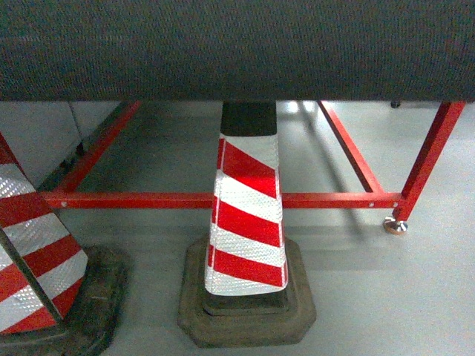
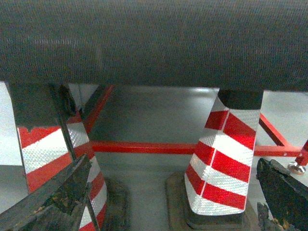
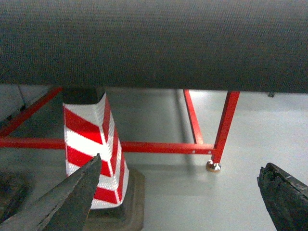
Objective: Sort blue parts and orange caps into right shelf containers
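Dark textured tabletop edge [image 1: 237, 48] fills the top of frame. Under it, a red metal frame [image 1: 223, 200] w/ crossbar mid-frame and a leg on a round foot [image 1: 394, 225] at right. Grey smooth floor [image 1: 386, 297], light glare upper centre-right. Red/white striped cone [image 1: 247, 222] on black base at centre, another cone [image 1: 33, 259] lower left.

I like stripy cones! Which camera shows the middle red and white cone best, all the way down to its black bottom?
The head view: the middle cone stands centred, its whole black base visible. The left wrist view shows it with the base cut off. The right wrist view shows it partly behind a gripper finger.
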